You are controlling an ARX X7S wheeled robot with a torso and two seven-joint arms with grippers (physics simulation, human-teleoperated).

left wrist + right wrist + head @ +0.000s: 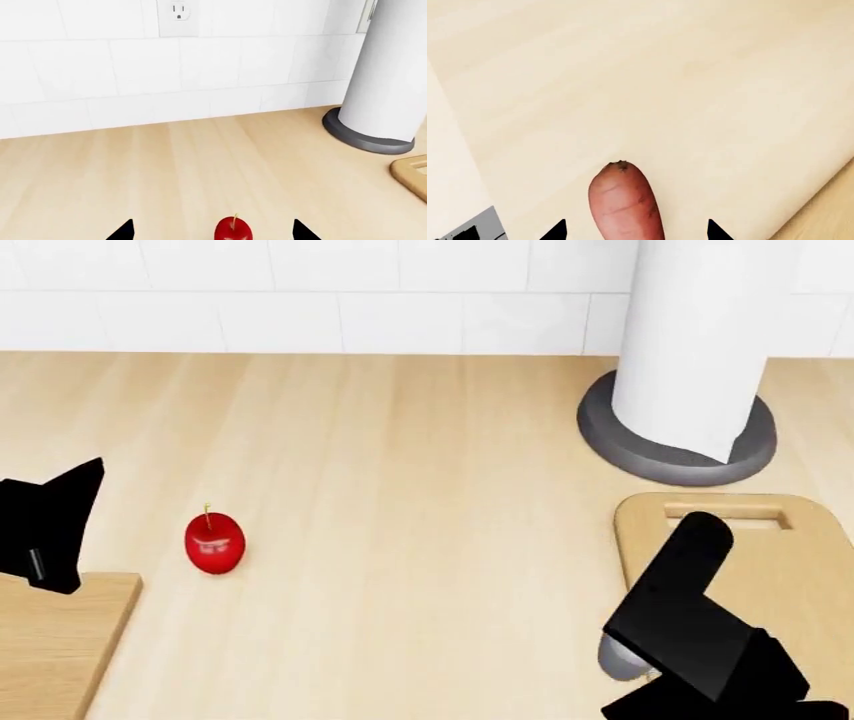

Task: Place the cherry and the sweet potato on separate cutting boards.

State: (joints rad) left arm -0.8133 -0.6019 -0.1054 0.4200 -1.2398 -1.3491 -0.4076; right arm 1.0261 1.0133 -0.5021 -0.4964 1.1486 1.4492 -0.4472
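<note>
The cherry point(214, 543), small and glossy red with a thin stem, lies on the wood counter between the two boards. In the left wrist view the cherry point(233, 230) sits between the spread tips of my left gripper point(213, 235), which is open and not touching it. The sweet potato point(626, 205), pinkish-red and oblong, lies on a pale wood surface between the wide-apart tips of my right gripper point(635, 232), which is open. In the head view my right arm point(694, 630) hangs over the rounded cutting board point(801, 570) and hides the potato. The square cutting board point(54, 640) is at the lower left.
A white paper-towel roll point(694, 330) on a grey base point(674, 465) stands at the back right, just behind the rounded board. A white tiled wall with an outlet point(177, 12) runs along the back of the counter point(427, 490).
</note>
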